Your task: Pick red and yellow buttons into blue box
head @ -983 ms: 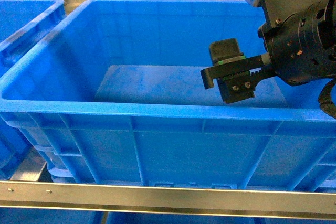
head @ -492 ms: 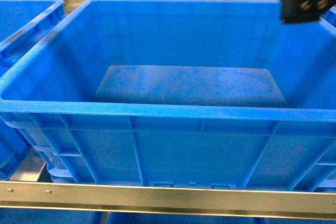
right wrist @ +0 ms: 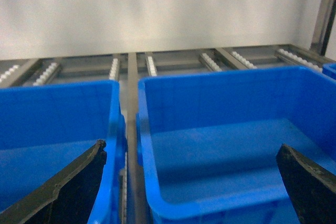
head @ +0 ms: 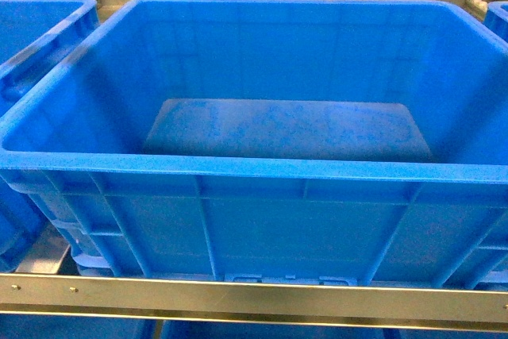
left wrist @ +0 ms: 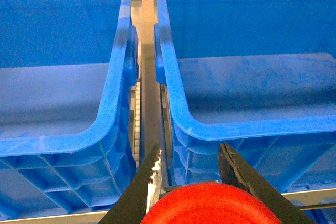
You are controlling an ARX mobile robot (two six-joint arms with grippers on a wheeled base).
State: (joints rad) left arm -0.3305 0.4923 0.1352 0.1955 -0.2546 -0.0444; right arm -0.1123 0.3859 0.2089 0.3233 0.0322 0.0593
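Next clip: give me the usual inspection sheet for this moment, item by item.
Surface: metal roller rack, front rail.
Job's things: blue box with a bare, scuffed floor, no button inside; red button between the left gripper's fingers; yellow button not seen.
Clutter: second blue crate beside it on the left, visible part bare.
Grippers: left gripper shut on the red button, short of the box's near rim; right gripper open, nothing between its fingers.
Cables: nothing seen.
Surroundings: pale wall behind the rack.
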